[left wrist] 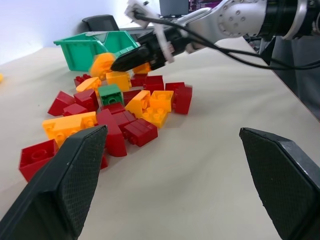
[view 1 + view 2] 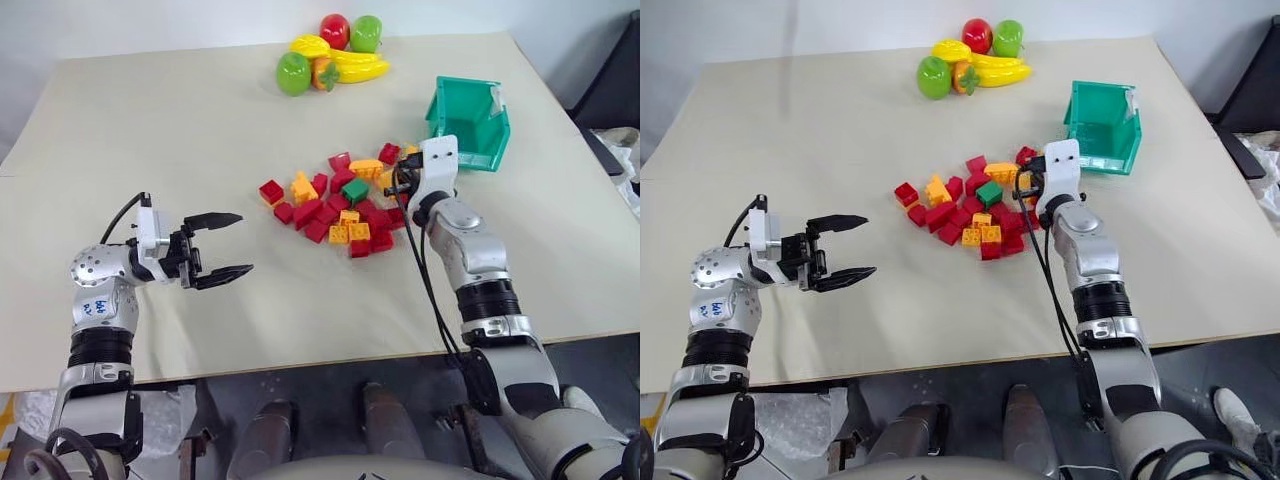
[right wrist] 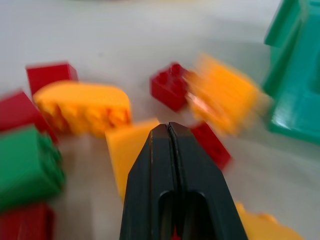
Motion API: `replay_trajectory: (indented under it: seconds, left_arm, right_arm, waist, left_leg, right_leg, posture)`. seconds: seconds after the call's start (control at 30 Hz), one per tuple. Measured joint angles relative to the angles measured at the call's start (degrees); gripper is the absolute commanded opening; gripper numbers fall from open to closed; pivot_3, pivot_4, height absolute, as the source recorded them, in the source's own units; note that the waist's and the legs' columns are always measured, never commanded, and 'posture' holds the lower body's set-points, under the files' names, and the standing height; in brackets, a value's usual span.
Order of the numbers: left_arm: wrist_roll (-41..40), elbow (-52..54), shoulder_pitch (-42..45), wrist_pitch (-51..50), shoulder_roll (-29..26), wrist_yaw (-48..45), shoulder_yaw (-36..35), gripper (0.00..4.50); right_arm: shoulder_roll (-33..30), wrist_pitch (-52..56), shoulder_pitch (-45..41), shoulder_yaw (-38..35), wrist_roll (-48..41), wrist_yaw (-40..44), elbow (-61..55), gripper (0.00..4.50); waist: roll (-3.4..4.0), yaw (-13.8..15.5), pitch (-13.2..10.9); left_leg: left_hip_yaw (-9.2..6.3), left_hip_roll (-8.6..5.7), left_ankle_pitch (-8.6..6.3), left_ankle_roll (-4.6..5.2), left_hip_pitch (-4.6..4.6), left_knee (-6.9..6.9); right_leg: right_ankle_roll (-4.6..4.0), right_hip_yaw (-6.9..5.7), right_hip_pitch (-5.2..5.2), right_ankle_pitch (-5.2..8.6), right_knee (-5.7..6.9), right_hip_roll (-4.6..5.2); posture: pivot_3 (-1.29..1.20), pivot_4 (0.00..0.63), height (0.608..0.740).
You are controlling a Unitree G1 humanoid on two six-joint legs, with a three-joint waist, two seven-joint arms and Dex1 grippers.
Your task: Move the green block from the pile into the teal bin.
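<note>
The green block (image 2: pixel 355 190) lies in the pile (image 2: pixel 335 210) of red and orange bricks at mid-table, with red bricks around it. My right gripper (image 1: pixel 120 64) is shut with nothing between its fingers. Its tip (image 3: pixel 170 129) sits low at the pile's right edge among orange bricks, just right of the green block (image 3: pixel 25 165). One orange brick (image 1: pixel 102 64) beside the tip is blurred. The teal bin (image 2: pixel 470 120) stands just beyond, at the right of the pile. My left gripper (image 2: pixel 225 247) is open and empty, hovering left of the pile and pointing toward it.
Several toy fruits (image 2: pixel 330 55) are grouped at the table's far edge. The beige table (image 2: pixel 150 130) has bare room on its left half and along its near edge. A dark chair (image 2: pixel 615 80) stands off the table's right side.
</note>
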State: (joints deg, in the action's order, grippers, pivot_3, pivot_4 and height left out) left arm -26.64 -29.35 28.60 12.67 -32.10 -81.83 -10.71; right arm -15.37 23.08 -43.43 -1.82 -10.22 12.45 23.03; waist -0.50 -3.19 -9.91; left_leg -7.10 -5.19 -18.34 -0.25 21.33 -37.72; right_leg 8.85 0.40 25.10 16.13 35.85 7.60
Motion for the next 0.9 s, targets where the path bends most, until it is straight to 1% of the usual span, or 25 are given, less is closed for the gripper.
replay_trajectory:
  seconds: [0.1, 0.17, 0.23, 0.27, 0.43, 0.5, 0.57, 0.63, 0.67, 0.77, 0.87, 0.9]
  left_arm:
    - [-0.02, 0.44, -0.10, 0.12, 0.82, 0.72, 0.10, 4.50]
    - [-0.03, 1.00, -0.15, 0.13, 1.32, 0.94, 0.26, 4.50]
    - [-0.04, 1.23, -0.10, 0.19, 1.53, 0.94, 0.37, 4.50]
    - [-0.04, 1.18, -0.13, 0.25, 1.52, 0.93, 0.34, 4.50]
    - [-0.05, -0.63, 0.17, 0.66, 1.49, 0.48, -0.01, 4.50]
    - [-0.05, -0.92, 0.17, 0.93, 1.48, 0.25, -0.06, 4.50]
    - [-0.06, -0.93, 0.43, 1.19, 1.55, -0.12, -0.06, 4.50]
    - [-0.10, -0.98, 0.64, 1.22, 1.58, -0.33, -0.04, 4.50]
    - [-0.13, -1.14, 0.72, 1.26, 1.52, -0.53, -0.11, 4.50]
    - [-0.13, -2.90, 1.28, 1.46, 1.36, -0.94, -0.32, 4.50]
    - [-0.12, -3.23, 2.39, 1.93, 1.24, -0.92, -0.58, 4.50]
    - [-0.12, -3.22, 2.70, 2.12, 1.18, -0.92, -0.64, 4.50]
  right_arm:
    - [-2.13, 6.27, 2.95, 0.62, -4.40, 7.55, -10.48, 0.02]
    - [-5.18, 10.37, 4.09, 0.68, -8.27, 12.65, -18.00, 0.02]
    - [-11.33, 13.68, 5.33, -0.42, -11.69, 18.24, -23.65, 0.40]
    - [-14.51, 14.95, 6.24, -1.49, -13.08, 20.88, -25.52, 0.58]
    - [-30.18, 18.01, 11.79, -6.13, -17.12, 33.76, -28.36, 2.27]
    - [-34.79, 18.27, 13.54, -8.07, -17.95, 37.34, -28.46, 2.97]
    - [-37.81, 18.65, 14.80, -9.65, -18.73, 39.78, -29.45, 3.65]
    - [-39.94, 19.55, 15.61, -10.37, -19.50, 41.26, -30.19, 4.30]
    - [-40.96, 19.86, 16.32, -10.43, -19.54, 41.77, -30.98, 4.46]
    - [-41.33, 22.59, 16.14, -9.34, -19.99, 40.94, -34.33, 4.46]
    - [-36.36, 29.04, 8.83, -4.49, -20.21, 36.10, -35.26, 4.46]
    - [-33.83, 30.59, 6.10, -2.25, -20.05, 34.50, -34.99, 4.46]
  waist:
    - [0.02, -0.16, -0.01]
    - [0.02, 0.11, -0.01]
    - [0.02, 0.55, -0.01]
    - [0.02, 1.21, -0.01]
    - [0.02, 2.74, -0.02]
    - [0.02, 3.04, -0.02]
    - [0.02, 2.94, -0.02]
    - [0.02, 2.91, -0.02]
    - [0.02, 2.98, -0.02]
    - [0.02, 2.95, -0.02]
    - [0.01, 2.70, -0.03]
    - [0.01, 2.67, -0.02]
  left_leg:
    - [0.04, 0.01, 0.00, 0.00, 0.05, -0.01]
    - [0.02, 0.00, 0.00, 0.00, 0.10, -0.06]
    - [0.02, -0.04, -0.03, 0.05, 0.14, -0.12]
    - [0.01, -0.04, -0.06, 0.10, 0.14, -0.16]
    - [0.09, -0.08, -0.11, 0.18, 0.15, -0.24]
    - [0.12, -0.06, -0.11, 0.18, 0.15, -0.25]
    - [0.19, 0.00, -0.12, 0.15, 0.13, -0.24]
    - [0.24, 0.01, -0.13, 0.14, 0.11, -0.25]
    - [0.24, 0.01, -0.13, 0.14, 0.11, -0.25]
    - [0.25, 0.00, -0.13, 0.14, 0.11, -0.28]
    - [0.30, 0.06, -0.13, 0.12, 0.10, -0.34]
    - [0.29, 0.07, -0.12, 0.11, 0.10, -0.34]
  right_leg:
    - [0.00, 0.07, 0.11, 0.00, 0.04, -0.02]
    - [0.00, 0.05, 0.12, 0.00, 0.05, 0.00]
    - [0.01, 0.04, 0.10, 0.00, 0.02, 0.04]
    - [0.01, 0.02, 0.05, -0.01, -0.04, 0.04]
    - [0.03, 0.02, -0.01, -0.02, -0.30, 0.07]
    - [0.03, 0.02, 0.00, -0.02, -0.31, 0.05]
    - [0.03, 0.04, 0.02, -0.02, -0.29, 0.02]
    - [0.03, 0.06, 0.02, -0.02, -0.27, 0.02]
    - [0.03, 0.06, 0.03, -0.02, -0.26, 0.03]
    - [0.03, 0.07, 0.03, -0.02, -0.26, 0.05]
    - [-0.04, 0.06, 0.05, -0.07, -0.23, 0.04]
    - [-0.05, 0.06, 0.06, -0.08, -0.22, 0.04]
  posture:
    - [0.00, 0.150, 0.740]
    - [0.00, 0.150, 0.740]
    - [0.00, 0.150, 0.740]
    - [0.00, 0.150, 0.740]
    - [0.00, 0.150, 0.740]
    - [0.00, 0.150, 0.740]
    - [0.00, 0.150, 0.740]
    - [0.00, 0.150, 0.740]
    - [0.00, 0.150, 0.740]
    - [0.00, 0.150, 0.740]
    - [0.00, 0.150, 0.740]
    - [0.00, 0.150, 0.740]
